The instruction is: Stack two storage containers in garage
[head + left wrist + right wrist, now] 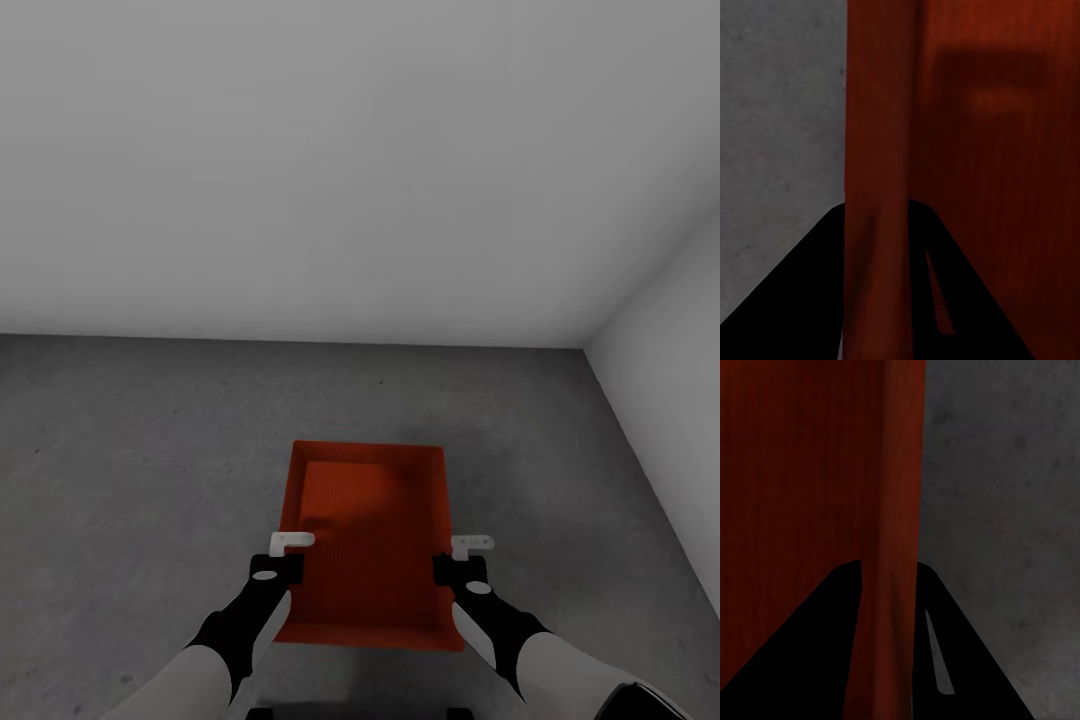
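Both arms reach forward from the lower edge of the head view, pale grey forearms ending in black wrists with white fingertips. The left gripper [285, 556] pinches the left long wall of an orange-red tray [368, 520], and the right gripper [462, 558] pinches the right long wall, so the tray hangs between them, open side up. In the left wrist view the tray's wall [877, 187] runs straight down between the two black fingers [802, 300], one on the outer face and one on the inner face, both pressed against it. The right wrist view shows the same grip: the wall [896, 547] clamped between the two dark fingers [795, 652], with the ribbed tray bottom on one side and concrete on the other.

The tray is shallow, rectangular and has nothing in it; a soft shadow falls across its ribbed bottom near the left gripper. Whether its underside touches the ground or sits just above it cannot be told.

Beneath and around it spreads the dark grey, mottled concrete floor [130, 460] of the garage. The tray sits well short of the floor's far right corner, where a plain pale grey back wall [330, 170] meets a pale side wall [670, 330] on the right.
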You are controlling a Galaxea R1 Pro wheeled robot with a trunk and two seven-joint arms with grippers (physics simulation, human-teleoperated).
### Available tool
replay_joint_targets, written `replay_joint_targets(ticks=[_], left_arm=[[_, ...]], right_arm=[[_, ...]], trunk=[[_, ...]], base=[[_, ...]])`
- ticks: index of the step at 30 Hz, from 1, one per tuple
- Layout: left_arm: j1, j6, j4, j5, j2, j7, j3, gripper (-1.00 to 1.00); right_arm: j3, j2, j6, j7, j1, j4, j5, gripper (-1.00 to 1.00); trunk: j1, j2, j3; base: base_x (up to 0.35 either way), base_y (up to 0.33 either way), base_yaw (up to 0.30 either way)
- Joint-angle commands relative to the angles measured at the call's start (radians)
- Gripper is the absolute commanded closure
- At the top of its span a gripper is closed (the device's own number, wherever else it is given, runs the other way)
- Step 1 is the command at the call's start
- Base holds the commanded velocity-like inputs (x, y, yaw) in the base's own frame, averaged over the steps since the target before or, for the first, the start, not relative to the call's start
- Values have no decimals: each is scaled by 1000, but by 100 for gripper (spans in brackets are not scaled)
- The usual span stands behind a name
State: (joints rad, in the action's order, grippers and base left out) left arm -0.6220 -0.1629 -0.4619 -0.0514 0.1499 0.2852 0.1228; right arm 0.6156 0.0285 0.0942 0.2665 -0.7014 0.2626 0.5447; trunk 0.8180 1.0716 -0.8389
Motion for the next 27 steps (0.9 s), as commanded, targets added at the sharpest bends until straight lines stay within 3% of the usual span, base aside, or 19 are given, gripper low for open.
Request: replay_joint_targets(ticks=[1, 9, 18, 24, 27], left_arm=[[0, -10, 2, -5, -10, 15, 1, 100], [0, -10, 2, -5, -10, 15, 1, 100], [0, -10, 2, -4, -10, 15, 0, 100], [0, -10, 2, -4, -10, 15, 0, 100], [0, -10, 2, -4, -10, 15, 0, 100]], right_arm=[[1, -39, 13, 11, -1, 1, -11, 100], [1, -39, 13, 10, -1, 1, -11, 100], [1, -39, 13, 10, -1, 1, -11, 100], [1, -39, 13, 10, -1, 1, -11, 100], [1, -39, 13, 10, -1, 1, -11, 100]], trunk=[[0, 0, 0], [23, 42, -19], [23, 42, -19], [46, 84, -38], [46, 84, -38]], base=[[0, 0, 0], [0, 0, 0], [0, 0, 0], [0, 0, 0], [0, 0, 0]])
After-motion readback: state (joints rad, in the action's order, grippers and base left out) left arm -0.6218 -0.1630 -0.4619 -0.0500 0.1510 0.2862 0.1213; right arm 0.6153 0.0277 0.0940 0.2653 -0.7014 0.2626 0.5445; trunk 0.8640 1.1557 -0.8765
